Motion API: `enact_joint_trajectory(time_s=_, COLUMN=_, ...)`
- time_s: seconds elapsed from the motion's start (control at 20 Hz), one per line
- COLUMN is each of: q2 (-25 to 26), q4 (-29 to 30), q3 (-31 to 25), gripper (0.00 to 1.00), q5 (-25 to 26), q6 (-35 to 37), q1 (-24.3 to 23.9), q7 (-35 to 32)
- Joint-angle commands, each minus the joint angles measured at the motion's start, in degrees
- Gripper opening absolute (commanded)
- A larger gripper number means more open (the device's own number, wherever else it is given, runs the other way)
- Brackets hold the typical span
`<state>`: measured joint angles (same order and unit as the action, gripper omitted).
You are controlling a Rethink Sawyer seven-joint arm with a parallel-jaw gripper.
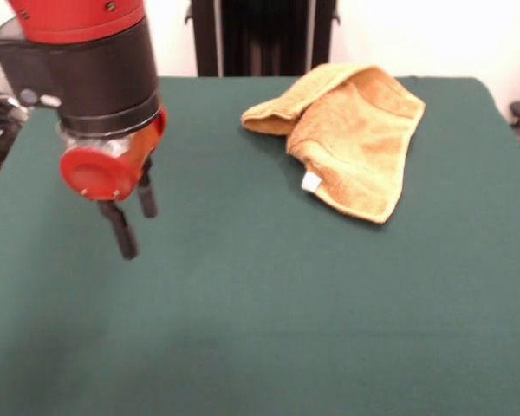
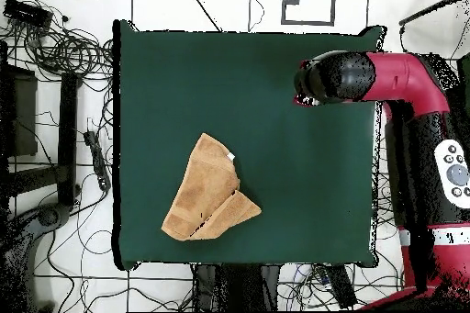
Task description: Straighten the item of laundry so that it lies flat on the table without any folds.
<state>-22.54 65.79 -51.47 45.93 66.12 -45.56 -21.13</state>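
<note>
Towel: your orange-yellow hand towel [image 1: 355, 139] lies crumpled on the table [image 1: 243, 303], folded over itself into a rough wedge, with one flap doubled across the rest.
Towel position: in the front view you see it toward the far right of the table; from overhead [image 2: 209, 192] it sits near one long edge, well inside the green cloth.
Tag: a small white tag [image 1: 311, 182] shows at the towel's near edge in the front view, facing the open middle of the table.
Folds: you can make out a rolled lip along the towel's left side in the front view, and overlapping layers from overhead.
Gripper: your gripper [image 1: 132, 214] hangs above the left part of the table in the front view, its two dark fingers [image 1: 121, 229] spread apart and empty.
Gap: gripper and towel are well apart, with bare green cloth between them.
Arm: from overhead, your red and black arm [image 2: 404, 80] reaches in over one table corner.
</note>
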Motion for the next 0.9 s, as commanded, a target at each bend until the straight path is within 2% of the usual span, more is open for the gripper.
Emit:
enact_joint_trajectory(time_s=0.05, q2=4.2, q4=-5.0, q3=4.4, gripper=1.0, q5=4.2, q6=4.1, q1=-0.2, q7=19.2)
enact_joint_trajectory(time_s=0.4, q2=6.3, q4=-6.2, q3=5.4, gripper=1.0, q5=6.1, q6=0.6, q1=-2.2, q7=20.5)
enact_joint_trajectory(time_s=0.9, q2=7.5, q4=-4.4, q3=7.3, gripper=1.0, q5=5.4, q6=0.0, q1=-3.9, q7=15.3)
